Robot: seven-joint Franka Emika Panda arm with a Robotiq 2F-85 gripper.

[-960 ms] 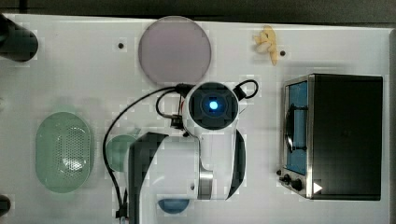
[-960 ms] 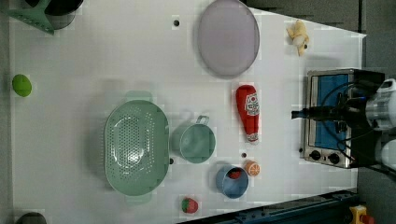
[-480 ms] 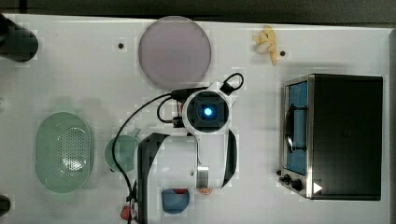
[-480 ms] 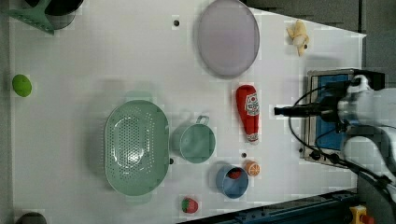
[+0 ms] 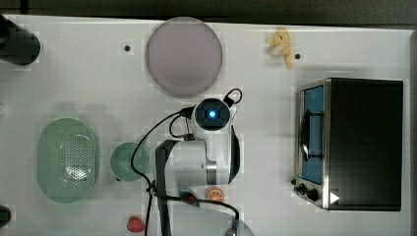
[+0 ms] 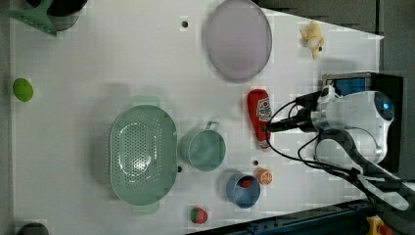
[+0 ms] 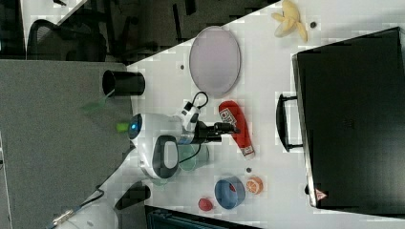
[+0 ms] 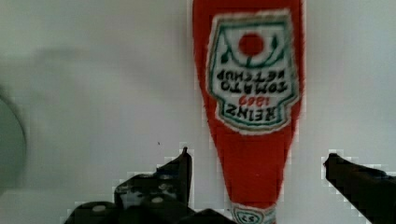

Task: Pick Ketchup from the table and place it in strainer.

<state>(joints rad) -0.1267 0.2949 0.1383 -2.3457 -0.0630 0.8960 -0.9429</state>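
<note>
The Ketchup [image 6: 259, 116] is a red squeeze bottle with a white label, lying flat on the white table between the lilac plate and the blue bowl. In the wrist view the Ketchup [image 8: 252, 93] lies lengthwise, its narrow neck between my two black fingertips. My gripper [image 8: 258, 158] is open, one finger on each side of the neck, and it hovers over the cap end [image 6: 268, 128] [image 7: 230, 128]. The strainer [image 6: 142, 154] [image 5: 67, 160], a pale green oval basket, stands empty beyond the green cup. In the top view my arm [image 5: 211, 142] covers the bottle.
A green cup [image 6: 206, 150] sits between strainer and bottle. The lilac plate [image 6: 238, 39], a blue bowl [image 6: 243, 189], an orange slice [image 6: 265, 176] and a strawberry [image 6: 198, 215] lie around. A black toaster oven [image 5: 361, 142], a banana [image 6: 311, 36] and a dark cup [image 5: 17, 44] stand further off.
The arm has come almost straight down over the bottle. The objects on the table have not moved.
</note>
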